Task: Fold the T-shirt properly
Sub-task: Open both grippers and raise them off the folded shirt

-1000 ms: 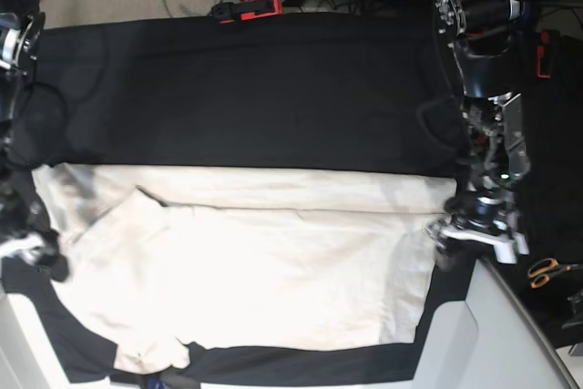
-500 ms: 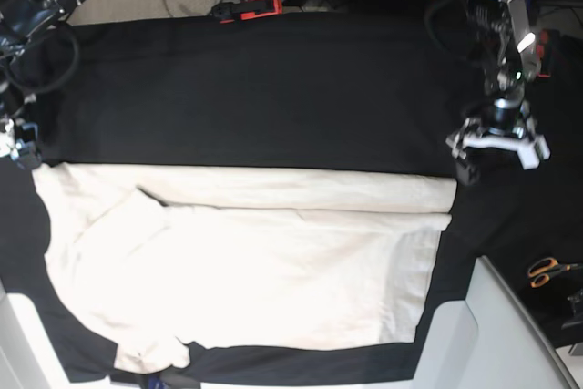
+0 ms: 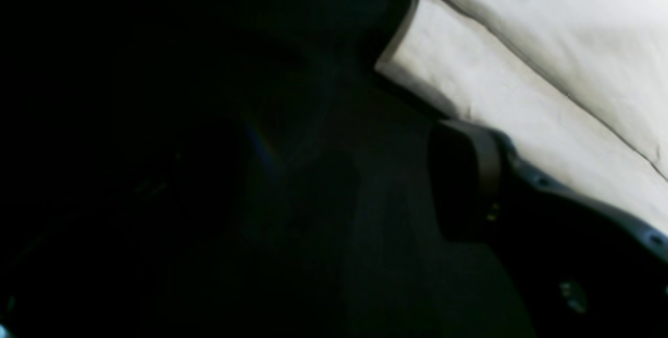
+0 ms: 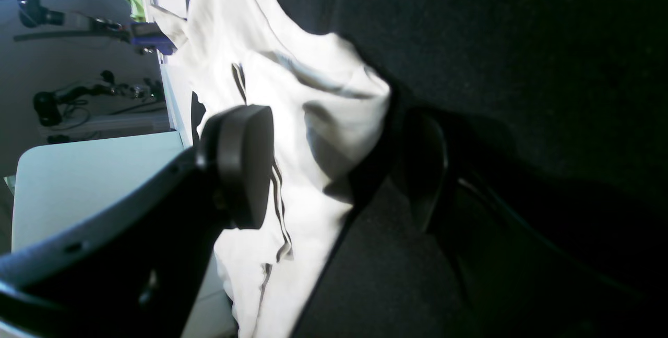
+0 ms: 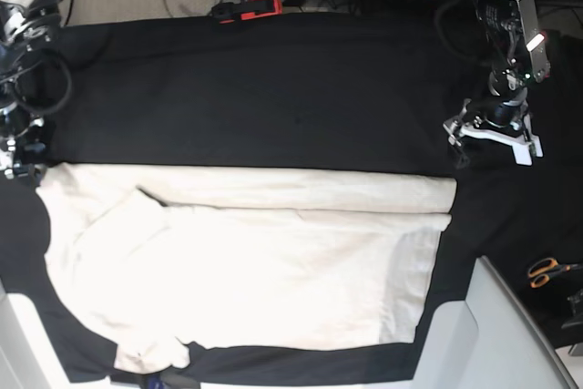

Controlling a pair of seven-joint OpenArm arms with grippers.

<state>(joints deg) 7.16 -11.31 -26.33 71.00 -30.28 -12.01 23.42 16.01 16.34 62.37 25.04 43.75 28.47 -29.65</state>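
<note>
The cream T-shirt [image 5: 246, 271] lies flat on the black table cloth [image 5: 273, 88], with a folded band along its far edge. My left gripper [image 5: 492, 137] hangs open just beyond the shirt's far right corner. In the left wrist view one finger pad [image 3: 464, 181] shows beside that corner of the T-shirt [image 3: 548, 67]; the other finger is lost in the dark. My right gripper [image 5: 20, 157] is at the far left corner. In the right wrist view the right gripper [image 4: 334, 171] stands open, its jaws on either side of a bunched edge of the T-shirt [image 4: 313, 93].
Orange-handled scissors [image 5: 547, 271] lie on the right side. A red and black tool [image 5: 248, 9] and cables sit past the cloth's far edge. A pale table corner [image 5: 492, 334] juts out at the near right.
Both arms have moved from the shirt's sides to its far corners. Over the last half second the right gripper sank slightly toward the left corner. The shirt has not shifted.
</note>
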